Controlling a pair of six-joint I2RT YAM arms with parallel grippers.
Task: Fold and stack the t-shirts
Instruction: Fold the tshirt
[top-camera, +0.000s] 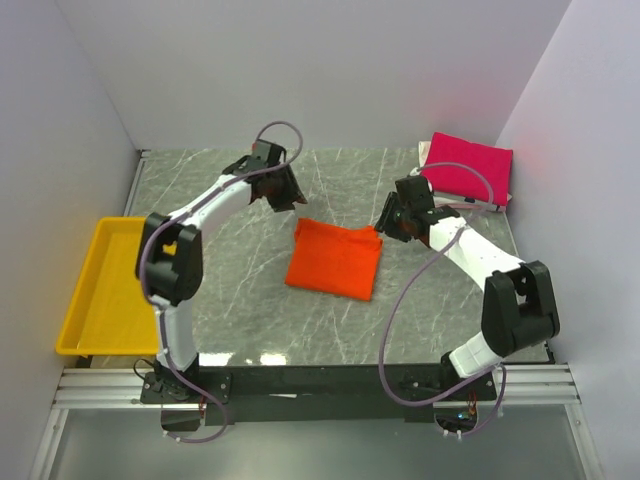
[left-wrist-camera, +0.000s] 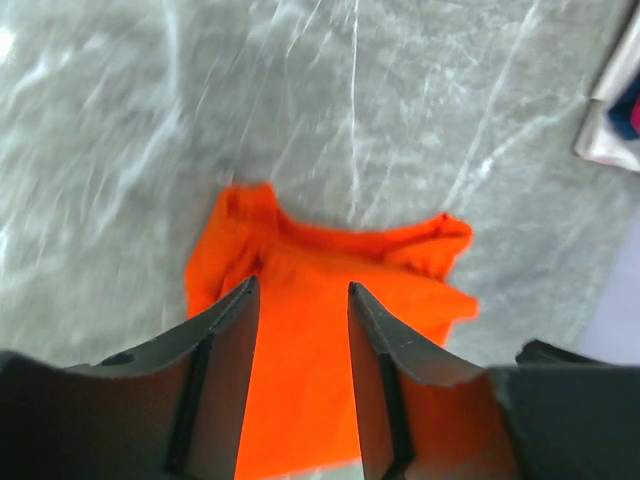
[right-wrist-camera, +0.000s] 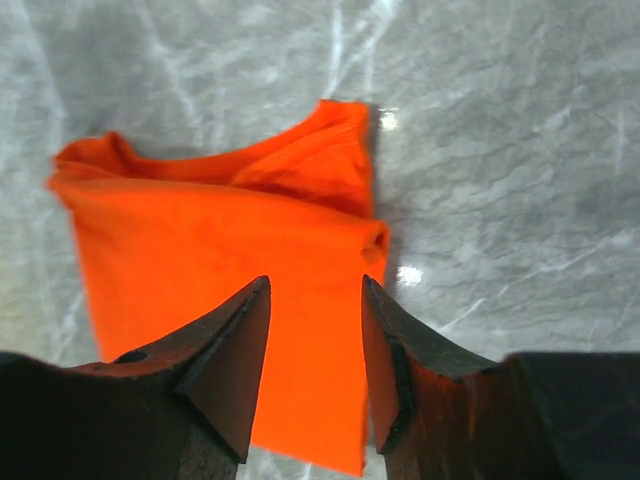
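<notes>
Folded orange t-shirt (top-camera: 335, 258) lies central on the counter (top-camera: 300, 320), pink t-shirt (top-camera: 468, 167) at two o'clock; the left end effector (top-camera: 284, 198) and right end effector (top-camera: 388, 224), both spread and empty, flank it, and a shallow pinch could undo its fold.

The orange t-shirt (top-camera: 335, 258) and magenta-pink t-shirt (top-camera: 470, 165) are plain, the tray (top-camera: 110, 290) yellow, the table (top-camera: 250, 300) grey veined white.

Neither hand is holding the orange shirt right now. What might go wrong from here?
1. The orange t-shirt is only loosely folded, with one bunched, uneven edge. Lifting it with the open left hand and right hand may let it fall open.
2. The pink t-shirt sits in the far right corner by the wall, so stacking there likely means a long, cramped reach and perhaps a crooked pile.
</notes>
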